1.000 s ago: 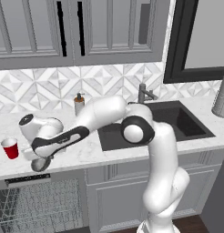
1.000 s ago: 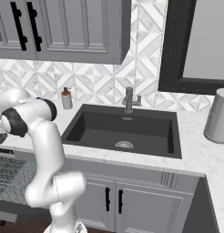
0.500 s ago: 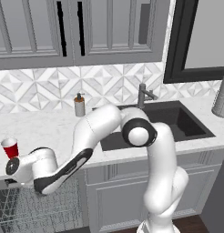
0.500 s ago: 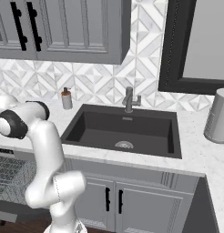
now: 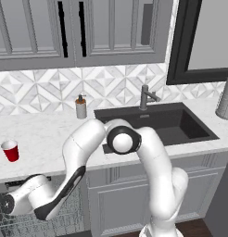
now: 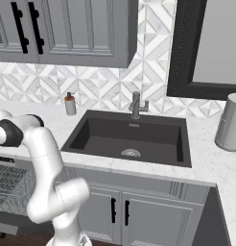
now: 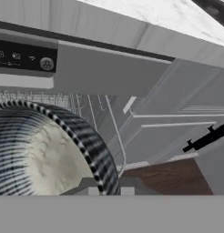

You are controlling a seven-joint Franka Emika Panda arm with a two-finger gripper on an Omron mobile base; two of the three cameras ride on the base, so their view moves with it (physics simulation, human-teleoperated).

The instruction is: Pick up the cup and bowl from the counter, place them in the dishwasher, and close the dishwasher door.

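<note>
in the left base view the arm bends down from the centre of the frame to the lower left, its hand in front of the open dishwasher, whose grey wire racks fill the bottom left corner; the gripper's tips are not visible there; the cup stands upright at the left edge of the frame on the counter, well apart from the hand and above it in the picture; a beige soap dispenser stands at the back of the counter just left of the dark sink; in the hand view the bowl takes up the lower left of the frame, close against the camera, its striped rim curving toward the bottom centre; the gripper's jaws are drawn together, and the bowl sits right at them, so it appears to be clamped; the black control strip runs across the upper left of that view, with wire rack lines below it
</note>
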